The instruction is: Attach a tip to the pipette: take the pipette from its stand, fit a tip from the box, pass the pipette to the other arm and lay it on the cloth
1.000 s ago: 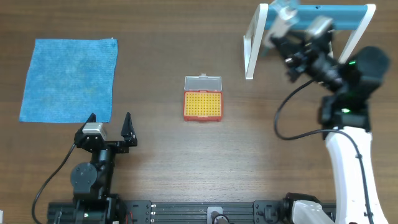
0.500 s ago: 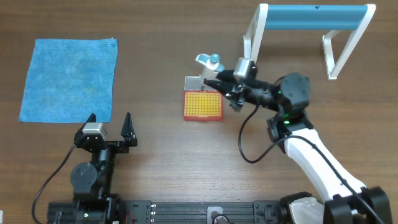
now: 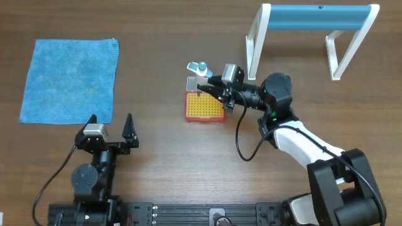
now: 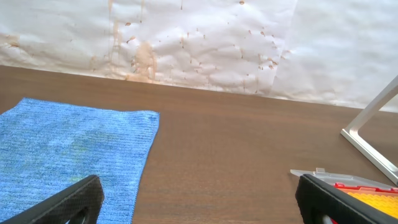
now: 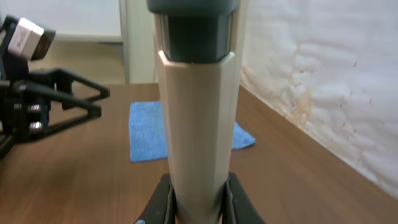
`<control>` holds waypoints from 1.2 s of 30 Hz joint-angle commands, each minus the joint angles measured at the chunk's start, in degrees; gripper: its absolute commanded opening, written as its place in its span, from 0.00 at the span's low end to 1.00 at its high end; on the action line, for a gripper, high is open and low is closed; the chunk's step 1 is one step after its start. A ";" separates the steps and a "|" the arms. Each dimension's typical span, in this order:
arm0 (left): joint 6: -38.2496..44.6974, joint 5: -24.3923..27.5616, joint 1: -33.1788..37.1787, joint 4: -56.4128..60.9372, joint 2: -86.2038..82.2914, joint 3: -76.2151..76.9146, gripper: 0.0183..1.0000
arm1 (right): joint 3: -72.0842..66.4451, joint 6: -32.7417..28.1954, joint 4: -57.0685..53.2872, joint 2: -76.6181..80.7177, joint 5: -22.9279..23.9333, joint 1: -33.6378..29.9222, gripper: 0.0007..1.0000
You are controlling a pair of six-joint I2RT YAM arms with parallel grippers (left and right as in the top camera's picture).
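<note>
Your pipette (image 3: 200,68) is off its stand (image 3: 314,14) and gripped in the right fingers (image 3: 213,82). They are clamped tight on its pale body. In the right wrist view you see them pressed against either side of the barrel, which rises straight up the middle.

The pipette is held over the tip box (image 3: 205,107). Its narrow end points down toward the far rows of yellow tips, just beside the open clear lid (image 3: 196,83). You cannot tell whether it touches a tip.

The tip box sits near the middle of the bench (image 3: 163,169), and the right arm reaches in to it from the right side. The stand, a white frame with a blue top bar, is at the far right of the bench, beyond that arm.

The blue cloth (image 3: 70,80) lies flat at the far left, well apart from the tip box.

Your left fingers (image 3: 129,124) are spread wide and hold nothing. They sit low on the left side, just beside the cloth's near edge. In the left wrist view, the cloth and a corner of the tip box lie ahead of them.
</note>
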 commanded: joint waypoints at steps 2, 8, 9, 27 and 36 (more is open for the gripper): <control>0.76 -0.61 -0.17 -0.50 -0.44 -0.04 1.00 | -3.50 -4.17 1.27 0.61 0.44 -0.90 0.08; 0.76 -0.61 -0.17 -0.50 -0.44 -0.04 1.00 | -3.96 -4.22 2.14 0.61 0.48 -1.49 0.08; 0.76 -0.61 -0.17 -0.50 -0.44 -0.04 1.00 | -3.96 -4.42 2.16 0.61 0.48 -1.49 0.08; 0.76 -0.61 -0.17 -0.50 -0.44 -0.04 1.00 | -3.96 -4.13 2.60 3.50 0.44 -1.42 0.08; 0.76 -0.61 -0.17 -0.50 -0.44 -0.04 1.00 | -3.96 -4.17 2.58 3.56 0.44 -1.31 0.08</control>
